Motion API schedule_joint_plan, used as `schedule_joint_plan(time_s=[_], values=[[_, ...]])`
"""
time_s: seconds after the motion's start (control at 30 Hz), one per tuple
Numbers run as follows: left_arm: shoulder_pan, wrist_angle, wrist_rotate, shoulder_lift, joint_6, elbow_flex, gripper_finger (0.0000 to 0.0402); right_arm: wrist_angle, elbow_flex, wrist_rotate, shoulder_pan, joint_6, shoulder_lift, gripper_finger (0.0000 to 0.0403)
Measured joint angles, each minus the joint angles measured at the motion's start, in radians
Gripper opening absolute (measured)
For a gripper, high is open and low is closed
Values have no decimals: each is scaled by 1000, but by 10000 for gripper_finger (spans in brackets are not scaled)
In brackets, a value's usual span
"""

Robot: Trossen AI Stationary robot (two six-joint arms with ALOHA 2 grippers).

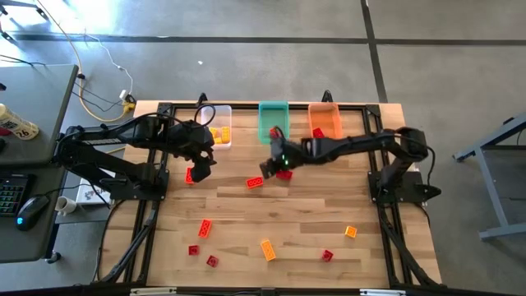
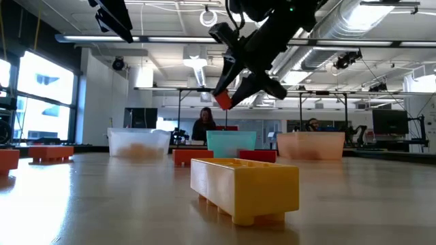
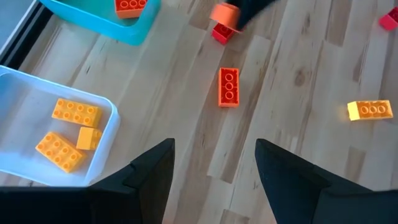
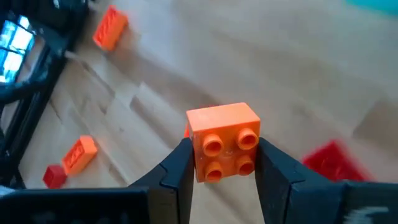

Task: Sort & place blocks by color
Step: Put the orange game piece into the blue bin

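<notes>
Blocks lie scattered across the table (image 1: 279, 222), and the small orange block (image 4: 222, 140) I'm sorting now rides between my right gripper (image 4: 224, 163) fingers, lifted above the middle of the board just below the bins at 12 o'clock. To do this well, I'd carry it level toward the teal bin at about 12 o'clock and let go only once squarely above it. Its jaws are clenched narrowly on the block's sides, while my left gripper (image 3: 214, 168) hangs spread and empty near the clear bin (image 3: 37, 134) holding yellow pieces.
</notes>
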Motion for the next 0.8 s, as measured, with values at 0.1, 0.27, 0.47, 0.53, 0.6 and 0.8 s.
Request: schedule_joint_plan(time_s=[0.1,0.27,0.47,0.53,0.6,0.8], values=[[2,0,0,0,-4,0,212,25,0,-14,-68,-79,0,107],[2,0,0,0,-12,0,212,71,0,-25,-174,-175,0,107],[2,0,0,0,-22,0,212,69,0,-21,-277,-313,0,107],[2,0,0,0,-40,0,212,45,0,-9,-301,-373,0,107],[2,0,0,0,-43,0,211,14,0,-3,-318,-414,0,107],[2,0,0,0,-43,0,212,-48,0,7,-342,-484,1,107]])
